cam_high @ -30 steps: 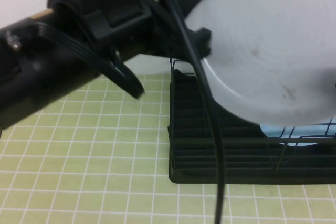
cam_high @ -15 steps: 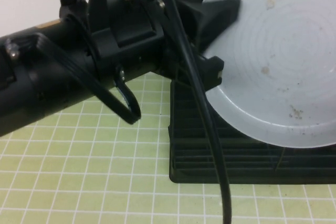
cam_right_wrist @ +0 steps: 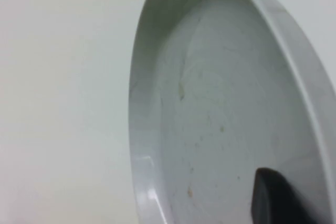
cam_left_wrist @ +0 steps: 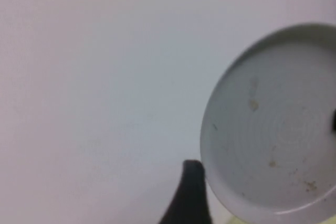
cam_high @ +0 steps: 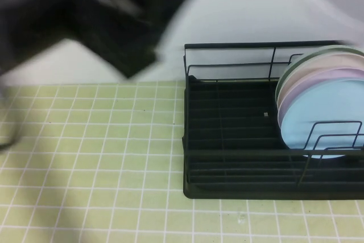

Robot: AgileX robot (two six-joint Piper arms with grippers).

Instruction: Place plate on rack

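White plate (cam_right_wrist: 220,119), high above the rack's (cam_high: 256,189) right end, has passed into the right gripper's (cam_right_wrist: 273,200) narrow jaws while the left gripper (cam_high: 133,55), jaws wide, pulls away leftward: handover done, racking remains.

Rack (cam_high: 227,174) black wire; mat (cam_high: 85,157) yellow-green, white grid; plate (cam_right_wrist: 220,119) pale grey, brown-speckled — racked plates (cam_high: 324,112) green, pink, lilac, blue

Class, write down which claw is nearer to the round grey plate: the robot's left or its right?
Right. The right claw is closed on the round grey plate, touching its face. The left claw sits clear of the plate, off to one side of its edge.
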